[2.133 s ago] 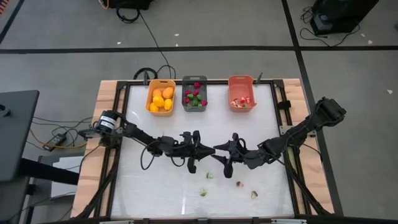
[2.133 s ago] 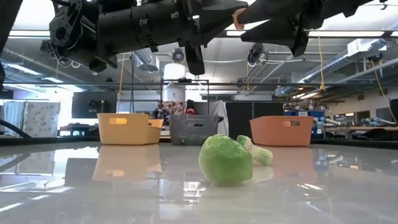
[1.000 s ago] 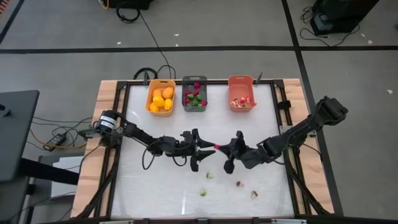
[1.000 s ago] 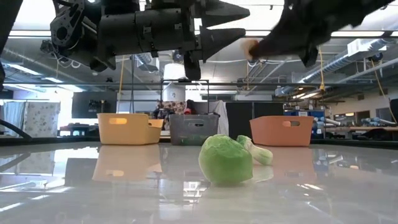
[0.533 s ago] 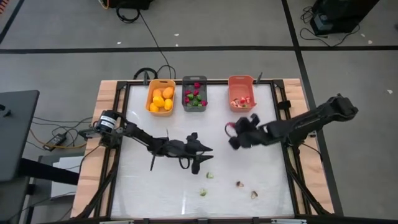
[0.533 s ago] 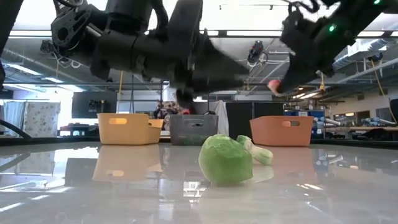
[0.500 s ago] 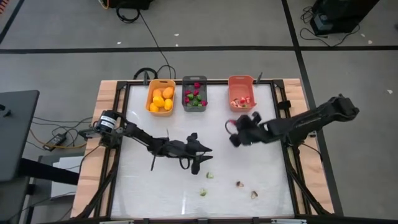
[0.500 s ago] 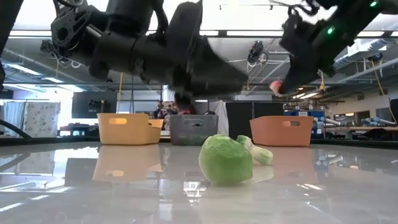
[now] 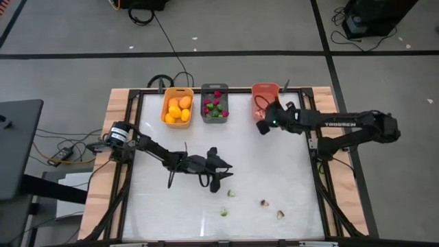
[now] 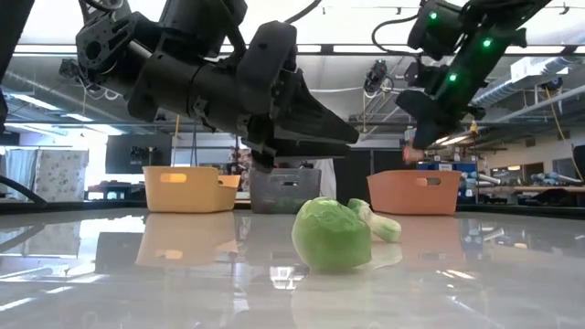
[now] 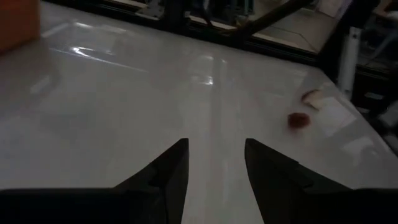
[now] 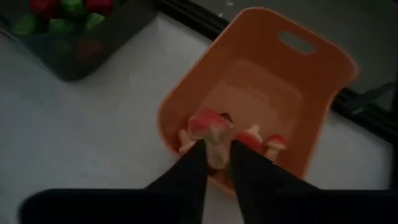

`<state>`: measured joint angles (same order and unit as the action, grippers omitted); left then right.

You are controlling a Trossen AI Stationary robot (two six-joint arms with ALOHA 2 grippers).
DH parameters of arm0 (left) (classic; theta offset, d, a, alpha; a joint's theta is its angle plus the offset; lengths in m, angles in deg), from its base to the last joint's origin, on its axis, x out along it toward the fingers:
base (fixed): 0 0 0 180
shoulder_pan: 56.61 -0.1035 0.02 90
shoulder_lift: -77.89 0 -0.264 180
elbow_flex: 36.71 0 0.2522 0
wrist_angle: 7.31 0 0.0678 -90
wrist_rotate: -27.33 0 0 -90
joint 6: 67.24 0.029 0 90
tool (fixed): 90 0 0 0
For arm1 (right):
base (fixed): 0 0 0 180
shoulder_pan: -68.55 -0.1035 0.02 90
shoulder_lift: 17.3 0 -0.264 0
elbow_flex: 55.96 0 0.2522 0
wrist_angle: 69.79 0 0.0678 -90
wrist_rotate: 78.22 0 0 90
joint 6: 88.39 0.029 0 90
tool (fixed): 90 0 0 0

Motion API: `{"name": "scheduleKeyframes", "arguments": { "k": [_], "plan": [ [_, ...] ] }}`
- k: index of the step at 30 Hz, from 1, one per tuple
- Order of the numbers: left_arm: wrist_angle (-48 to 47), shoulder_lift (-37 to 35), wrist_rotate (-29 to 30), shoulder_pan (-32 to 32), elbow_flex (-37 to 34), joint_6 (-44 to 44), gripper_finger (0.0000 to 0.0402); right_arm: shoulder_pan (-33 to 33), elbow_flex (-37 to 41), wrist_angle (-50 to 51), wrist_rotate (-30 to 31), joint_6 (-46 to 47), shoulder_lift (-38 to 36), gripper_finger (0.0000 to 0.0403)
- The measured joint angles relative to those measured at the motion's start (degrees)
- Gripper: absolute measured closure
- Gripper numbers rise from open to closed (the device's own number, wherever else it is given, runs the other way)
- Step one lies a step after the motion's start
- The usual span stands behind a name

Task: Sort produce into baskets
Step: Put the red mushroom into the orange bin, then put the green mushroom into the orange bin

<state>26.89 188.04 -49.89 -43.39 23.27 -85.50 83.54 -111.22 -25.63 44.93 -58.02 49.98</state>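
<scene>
A glossy white worktop [image 9: 274, 171] framed by pale wooden edges stands on a grey floor with dark tape lines; the low view looks across it into a big workshop hall. Along the far edge sit three small rectangular plastic baskets: a yellow-orange basket [image 9: 176, 107] of rounded yellow fruits, a dark grey basket [image 9: 215, 103] of red and green pieces, and a salmon-coral basket [image 9: 265, 101] of pale red-capped mushroom-like pieces. The middle of the worktop is bare and open. Near the front edge lie loose pieces: two small green leafy pieces [image 9: 231, 193], a small reddish piece [image 9: 263, 202] and a pale slice [image 9: 280, 214].

The right gripper [image 12: 214, 163] hangs over the near rim of the salmon-coral basket, its jaws slightly apart with a red-capped pale mushroom piece [image 12: 208, 129] between them, cap away from the wrist, stem running back between the jaws. The left gripper [image 11: 214, 163] hovers above the worktop's middle, jaws apart and empty, aimed toward the loose pieces.
</scene>
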Motion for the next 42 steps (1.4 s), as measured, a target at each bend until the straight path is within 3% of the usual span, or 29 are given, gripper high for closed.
{"name": "scheduleKeyframes", "arguments": {
  "k": [4, 9, 13, 16, 18, 21, 23, 28, 34, 42],
  "plan": [
    [-0.3, 0.0, -2.5, 0.0, 0.0, 0.0, 0.0238, 2.0, 0.0, -2.5, -5.4, -0.6, 0.0, 0.0261],
    [-0.5, 0.0, -7.8, 0.0, 0.0, 1.6, 0.0238, 1.5, 0.0, -4.2, -7.4, -0.3, 0.0, 0.0202],
    [-0.5, 0.0, -18.1, 0.3, 0.0, 6.7, 0.0239, -2.7, 0.0, -5.4, -12.5, 0.1, 0.1, 0.0183],
    [-1.8, 0.0, -24.7, 2.0, 0.0, 15.7, 0.0239, -8.5, 0.0, -8.3, -11.0, 1.1, 0.1, 0.0183],
    [-3.0, 0.0, -22.6, 3.6, 0.0, 20.7, 0.0239, -12.8, 0.0, -12.3, -9.4, 1.3, 0.1, 0.0186],
    [-3.4, 0.1, -13.7, 5.1, 0.0, 24.2, 0.0239, -18.2, 0.0, -18.0, -8.5, 1.3, 0.1, 0.0189],
    [-3.3, 0.3, -10.9, 5.4, 0.0, 25.6, 0.0239, -21.0, 0.0, -21.0, -8.3, 1.3, 0.1, 0.0190],
    [-2.1, 1.2, -10.6, 5.6, 0.1, 25.7, 0.0239, -26.3, 0.0, -23.6, -6.9, 2.8, 0.1, 0.0190],
    [6.0, 8.0, -13.7, 5.5, 0.9, 25.7, 0.0239, -30.7, 0.0, -23.6, -3.1, 4.9, 1.3, 0.0190],
    [3.5, 11.2, -13.7, 5.0, 4.8, 24.8, 0.0240, -32.8, 0.0, -26.5, -2.6, 6.1, 7.2, 0.0190]
  ]
}}
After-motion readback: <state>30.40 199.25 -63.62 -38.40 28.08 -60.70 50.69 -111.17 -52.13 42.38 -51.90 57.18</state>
